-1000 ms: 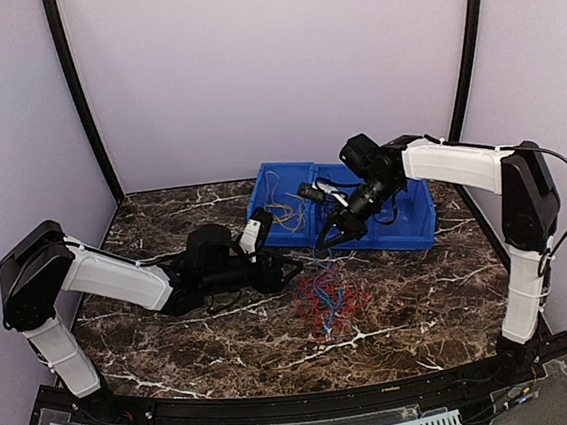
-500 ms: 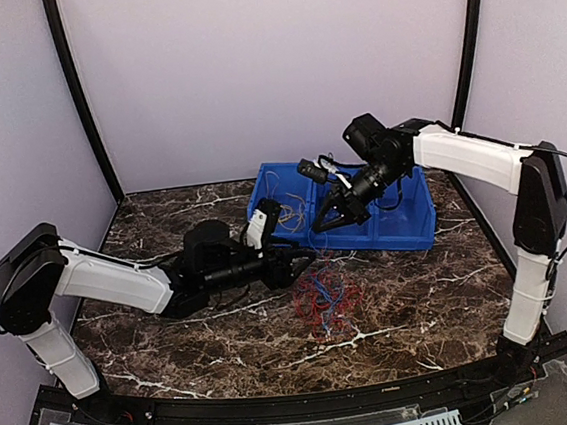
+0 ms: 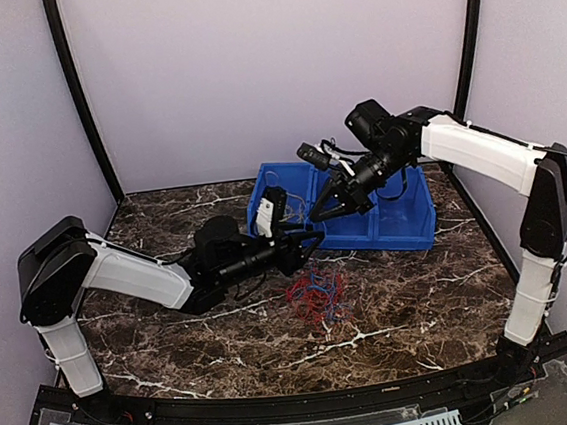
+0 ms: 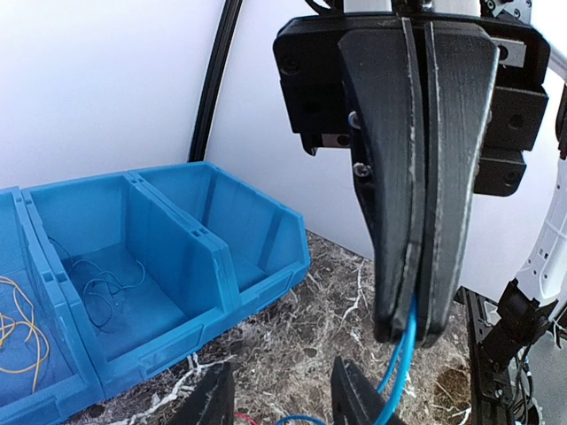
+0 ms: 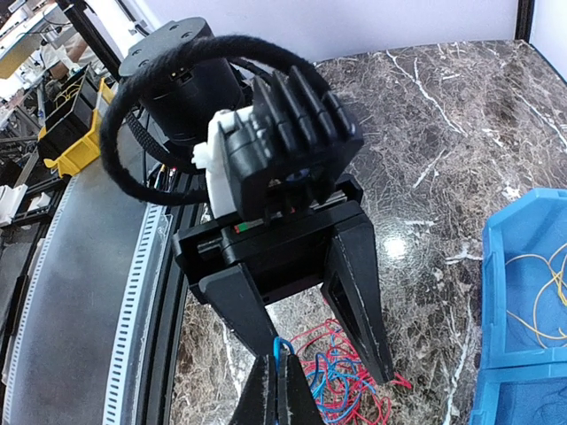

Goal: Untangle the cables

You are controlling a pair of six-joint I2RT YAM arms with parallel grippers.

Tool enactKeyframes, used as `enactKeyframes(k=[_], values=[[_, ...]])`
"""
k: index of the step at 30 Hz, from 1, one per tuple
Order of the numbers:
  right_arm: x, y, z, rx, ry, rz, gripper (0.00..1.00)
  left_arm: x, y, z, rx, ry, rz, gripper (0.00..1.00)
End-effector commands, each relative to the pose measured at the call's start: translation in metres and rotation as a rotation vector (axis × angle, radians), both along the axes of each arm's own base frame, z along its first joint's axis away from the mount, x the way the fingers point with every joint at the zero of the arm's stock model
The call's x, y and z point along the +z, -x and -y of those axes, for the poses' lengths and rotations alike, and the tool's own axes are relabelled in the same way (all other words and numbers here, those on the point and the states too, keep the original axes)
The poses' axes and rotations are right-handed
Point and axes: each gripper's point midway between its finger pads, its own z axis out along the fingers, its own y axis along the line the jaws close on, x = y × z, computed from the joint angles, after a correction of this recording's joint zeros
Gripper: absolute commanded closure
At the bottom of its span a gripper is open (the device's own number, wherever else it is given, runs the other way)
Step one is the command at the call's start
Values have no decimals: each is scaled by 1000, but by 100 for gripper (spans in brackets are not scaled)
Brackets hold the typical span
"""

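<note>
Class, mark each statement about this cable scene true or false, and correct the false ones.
1. The right gripper is shut on a blue cable. True.
2. The left gripper is clamped shut. False: its fingers stand apart.
3. The pile of red and blue cables lies inside the blue bin. False: it lies on the marble table, in front of the bin.
4. Yellow wires lie in one compartment of the bin. True.
</note>
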Motion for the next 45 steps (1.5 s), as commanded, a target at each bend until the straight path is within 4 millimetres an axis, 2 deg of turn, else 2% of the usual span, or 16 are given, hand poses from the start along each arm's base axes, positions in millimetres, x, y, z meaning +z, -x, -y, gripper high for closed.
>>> enactKeyframes(k=[1,5,9,17,19,21,22,27,32,38,45], values=[[21,11,-1,25,-43,46,100,28,7,-5,-4,114,37,61],[19,10,-2,23,-41,43,100,38,12,-11,-10,143,47,57],[24,11,-4,31,-52,42,100,45,7,-18,39,155,58,59],[30,16,-6,51,-73,33,100,29,-16,-10,116,126,7,69],[36,20,-6,65,-90,35,100,13,-22,-5,134,112,-6,70],[46,25,-5,91,-115,36,100,10,-27,-5,163,124,6,70],[52,27,-5,104,-131,41,100,-1,-33,-5,196,113,1,70],[92,28,-6,113,-201,98,100,-34,-41,8,199,60,-4,70],[125,33,-5,125,-262,135,100,-63,-37,14,182,0,-29,71],[158,38,4,111,-304,251,100,-94,-25,7,165,-57,-71,72],[195,43,29,99,-383,309,100,-125,-16,-2,156,-118,-130,72]])
